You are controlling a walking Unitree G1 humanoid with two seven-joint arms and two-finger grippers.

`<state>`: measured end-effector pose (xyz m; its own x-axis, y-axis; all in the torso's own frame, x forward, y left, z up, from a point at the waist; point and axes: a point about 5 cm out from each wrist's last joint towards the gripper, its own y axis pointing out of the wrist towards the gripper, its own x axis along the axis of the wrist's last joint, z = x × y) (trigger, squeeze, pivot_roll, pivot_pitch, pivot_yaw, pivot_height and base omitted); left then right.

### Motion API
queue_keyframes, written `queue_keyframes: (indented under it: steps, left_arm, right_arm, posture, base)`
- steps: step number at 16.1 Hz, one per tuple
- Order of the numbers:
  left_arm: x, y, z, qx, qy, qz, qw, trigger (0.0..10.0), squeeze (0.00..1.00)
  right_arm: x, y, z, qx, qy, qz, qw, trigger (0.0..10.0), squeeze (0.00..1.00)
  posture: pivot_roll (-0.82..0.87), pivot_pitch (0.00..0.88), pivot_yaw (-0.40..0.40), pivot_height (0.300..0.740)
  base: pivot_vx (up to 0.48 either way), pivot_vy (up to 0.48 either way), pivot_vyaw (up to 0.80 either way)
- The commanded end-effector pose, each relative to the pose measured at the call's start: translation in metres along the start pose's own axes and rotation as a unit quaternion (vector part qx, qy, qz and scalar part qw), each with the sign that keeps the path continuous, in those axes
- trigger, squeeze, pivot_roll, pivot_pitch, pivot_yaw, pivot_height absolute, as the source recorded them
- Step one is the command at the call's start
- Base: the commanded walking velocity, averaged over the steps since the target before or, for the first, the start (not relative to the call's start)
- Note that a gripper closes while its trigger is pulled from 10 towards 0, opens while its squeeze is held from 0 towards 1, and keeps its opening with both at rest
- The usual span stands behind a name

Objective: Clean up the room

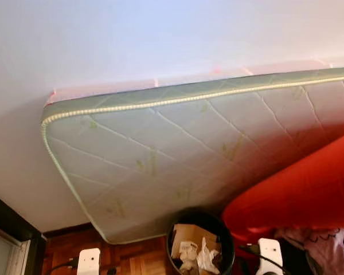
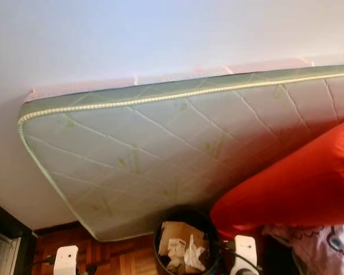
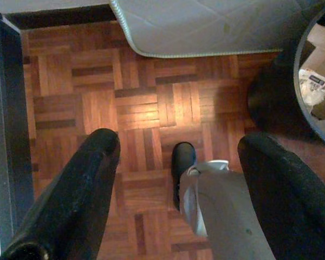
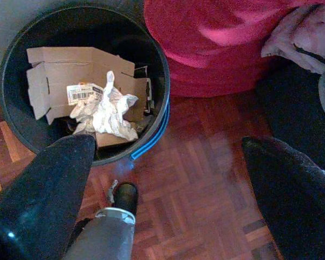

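Observation:
A black round bin (image 1: 230, 245) stands on the parquet floor in front of me. In it lie a flattened cardboard box (image 4: 59, 73) and crumpled white paper (image 4: 105, 111). My right gripper (image 4: 168, 145) hangs open above the floor just beside the bin (image 4: 11, 65), nothing between its fingers. My left gripper (image 3: 179, 143) is open too, low over bare parquet, with the bin's rim (image 3: 309, 111) off to one side. The white wrists of both arms (image 1: 89, 260) (image 1: 270, 255) show at the bottom of the eye views, either side of the bin.
A pale green quilted mattress (image 1: 178, 154) leans on the white wall behind the bin. A big red cushion (image 1: 304, 189) lies at the right over pinkish printed fabric (image 1: 324, 243). A dark door frame (image 1: 11, 223) is at the left. My own leg and black foot (image 3: 182, 160) stand on the parquet.

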<state>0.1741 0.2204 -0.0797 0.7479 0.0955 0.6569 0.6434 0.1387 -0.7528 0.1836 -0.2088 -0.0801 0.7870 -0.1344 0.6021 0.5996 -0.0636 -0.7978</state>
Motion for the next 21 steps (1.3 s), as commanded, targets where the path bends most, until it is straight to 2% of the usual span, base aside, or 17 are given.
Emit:
queue_keyframes:
  steps: [1,5,11,18,21]
  left_arm:
    - [-0.006,-0.001,0.000,-0.001,0.003,0.013,1.000,10.0,0.00]
    - [-0.004,-0.001,0.000,0.001,0.003,0.010,1.000,10.0,0.00]
    - [-0.003,0.000,0.000,0.004,0.000,0.009,1.000,10.0,0.00]
    - [0.000,0.000,0.000,0.005,0.001,0.005,1.000,10.0,0.00]
    - [0.000,0.000,0.000,0.004,0.005,0.006,1.000,10.0,0.00]
  right_arm:
    - [-0.006,-0.001,-0.004,-0.001,0.002,0.012,1.000,10.0,0.00]
    - [-0.006,-0.002,-0.004,0.000,0.001,0.012,1.000,10.0,0.00]
    - [-0.002,0.002,0.018,0.010,-0.004,0.012,1.000,10.0,0.00]
    - [-0.004,0.001,0.014,0.007,0.003,0.012,1.000,10.0,0.00]
    - [-0.006,0.001,0.014,0.008,-0.002,0.016,1.000,10.0,0.00]
  posture:
    - [0.13,0.028,-0.049,0.740]
    - [0.13,0.055,-0.042,0.740]
    - [0.13,0.065,-0.044,0.740]
    - [0.13,0.068,-0.046,0.740]
    - [0.13,0.068,-0.047,0.740]
  base:
    - [-0.262,0.000,0.00]
    - [-0.279,0.000,0.00]
    - [-0.096,0.000,0.00]
    - [0.000,0.000,0.00]
    - [0.000,0.000,-0.76]
